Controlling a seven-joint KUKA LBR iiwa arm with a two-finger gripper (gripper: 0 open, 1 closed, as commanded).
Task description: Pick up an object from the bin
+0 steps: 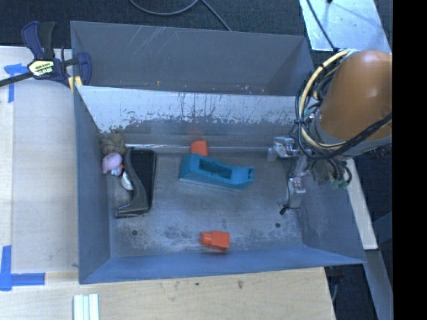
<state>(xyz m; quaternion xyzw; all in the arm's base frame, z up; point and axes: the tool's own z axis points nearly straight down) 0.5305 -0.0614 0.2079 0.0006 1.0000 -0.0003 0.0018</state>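
Camera view: end effector (289, 204) vertical beside bin's (330, 227) right wall.

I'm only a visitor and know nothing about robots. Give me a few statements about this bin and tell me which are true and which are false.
1. A blue plastic wedge-shaped block lies near the middle of the grey metal bin. True.
2. The gripper is down on the blue block. False: the gripper is at the bin's right side, apart from the block.
3. Two small orange blocks are in the bin, one by the back wall and one near the front wall. True.
4. The flat black case lies at the bin's right side. False: the case lies at the left, beside a small pink toy.
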